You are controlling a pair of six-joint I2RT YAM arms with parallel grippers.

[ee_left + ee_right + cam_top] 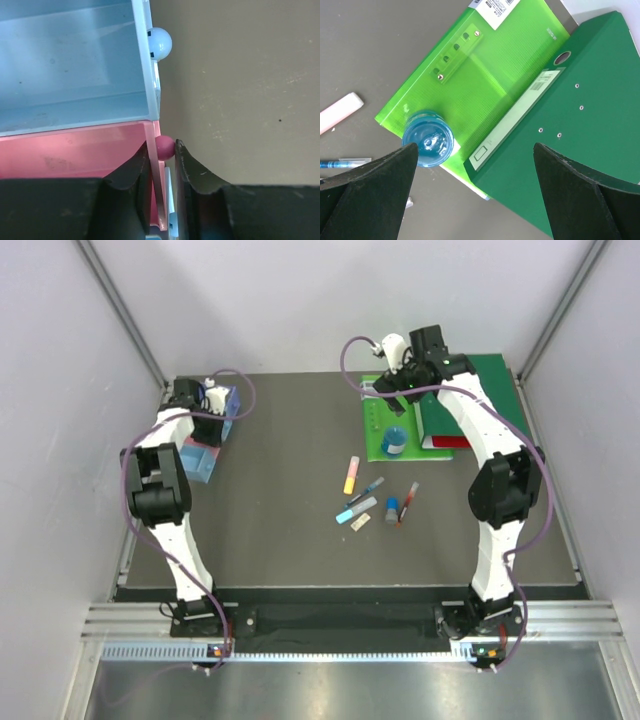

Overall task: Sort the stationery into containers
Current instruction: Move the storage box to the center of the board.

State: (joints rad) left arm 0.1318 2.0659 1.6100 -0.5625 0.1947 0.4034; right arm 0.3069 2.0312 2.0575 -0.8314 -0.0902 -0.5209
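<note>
The stationery lies mid-table: orange-yellow highlighter (351, 475), dark pen (367, 490), light-blue marker (356, 510), tan eraser (360, 523), small blue cylinder (392, 510) and red pen (407, 503). The round blue jar (393, 441) sits on the light-green board; it also shows in the right wrist view (427, 138). The bins stand at the far left: blue (228, 405), pink (200, 451), light blue (200, 469). My left gripper (208, 418) (161, 145) is shut on the pink bin's wall (156, 170), next to the light-blue bin (70, 65). My right gripper (393, 398) (475, 145) is open and empty above the board.
A light-green flat board (485, 70) and a dark green binder (575, 125) lie at the back right. A pink knob (165, 148) and a pale blue knob (160, 43) stick out of the bins. The highlighter's end (340, 111) and the pen (345, 163) show left of the jar.
</note>
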